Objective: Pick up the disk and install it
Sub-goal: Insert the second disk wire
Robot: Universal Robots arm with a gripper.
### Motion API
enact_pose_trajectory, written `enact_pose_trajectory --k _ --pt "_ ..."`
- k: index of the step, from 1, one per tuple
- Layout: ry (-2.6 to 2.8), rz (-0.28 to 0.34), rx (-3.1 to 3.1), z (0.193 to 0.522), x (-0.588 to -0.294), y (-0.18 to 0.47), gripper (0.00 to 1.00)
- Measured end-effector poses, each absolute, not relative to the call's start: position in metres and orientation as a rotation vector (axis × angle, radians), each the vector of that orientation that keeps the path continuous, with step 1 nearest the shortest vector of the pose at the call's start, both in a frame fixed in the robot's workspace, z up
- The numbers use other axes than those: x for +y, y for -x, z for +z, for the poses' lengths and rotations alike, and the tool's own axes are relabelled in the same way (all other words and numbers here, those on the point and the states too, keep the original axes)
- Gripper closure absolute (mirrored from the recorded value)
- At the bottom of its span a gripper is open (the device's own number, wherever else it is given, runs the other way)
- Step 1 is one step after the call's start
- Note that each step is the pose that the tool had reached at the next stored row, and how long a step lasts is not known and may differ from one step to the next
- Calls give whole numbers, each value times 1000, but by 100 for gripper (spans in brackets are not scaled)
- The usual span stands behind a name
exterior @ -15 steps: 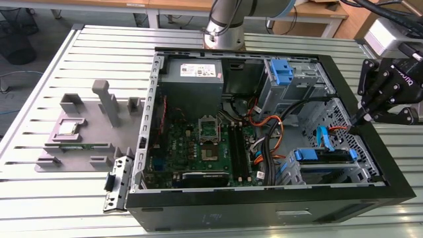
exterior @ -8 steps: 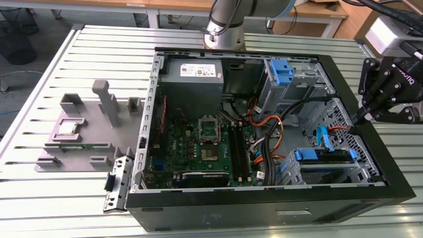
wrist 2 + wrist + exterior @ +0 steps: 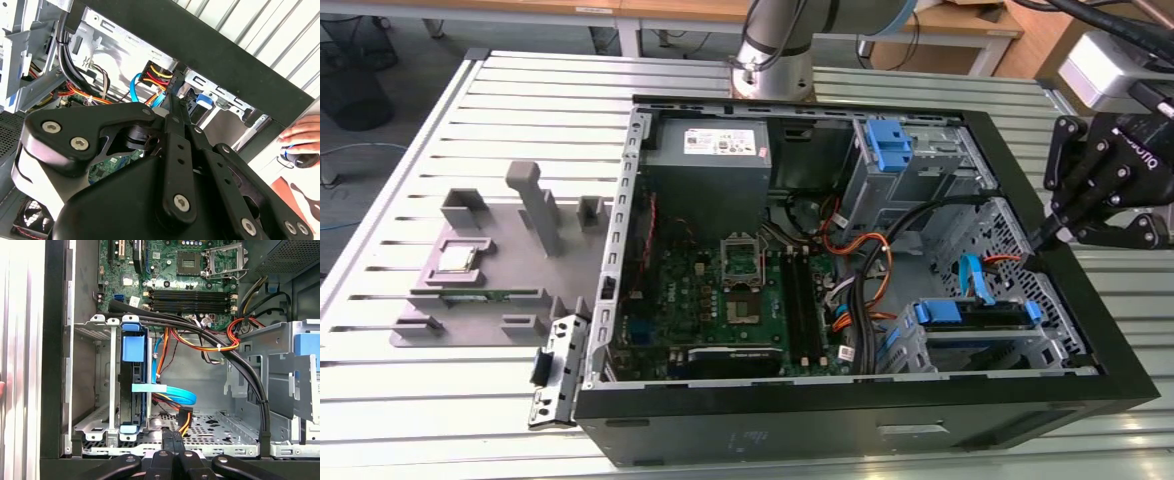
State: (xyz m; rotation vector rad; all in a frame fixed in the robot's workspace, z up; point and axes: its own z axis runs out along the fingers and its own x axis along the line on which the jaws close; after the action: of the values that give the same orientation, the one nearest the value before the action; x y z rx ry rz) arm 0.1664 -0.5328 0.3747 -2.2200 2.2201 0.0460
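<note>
- Where the slatted table reaches the exterior view's left, a grey holder block lies on it, with a few small parts set in its slots.
- Just beside the block, toward the exterior view's right, an open black computer case lies on its side on the table, its inside facing up.
- On the left half of the case, a grey metal box with a white sticker sits at the far end. A green motherboard covers the floor nearer the camera.
- Further right, at the far end, a narrow blue latch stands upright in a metal bay.
- Nearer the camera on that same side, the disk stands on edge inside the drive cage, its blue carrier frame showing at both ends.
- In the first wrist view the disk sits between the cage's metal walls. The flat end of a pale blue cable reaches its side; whether it is plugged in cannot be told.
- At the exterior view's right, the black pincer hangs over the case's right wall, near the cage but apart from the disk.
- In both wrist views its fingers lie pressed together to a point, with nothing between them.
- Beyond the case in the second wrist view, a person's hand rests on a mouse.
</note>
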Motion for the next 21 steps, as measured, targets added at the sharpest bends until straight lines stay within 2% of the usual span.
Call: enact_pose_trajectory --k 21 --pt "2216 54 2216 382 -533 -166 89"
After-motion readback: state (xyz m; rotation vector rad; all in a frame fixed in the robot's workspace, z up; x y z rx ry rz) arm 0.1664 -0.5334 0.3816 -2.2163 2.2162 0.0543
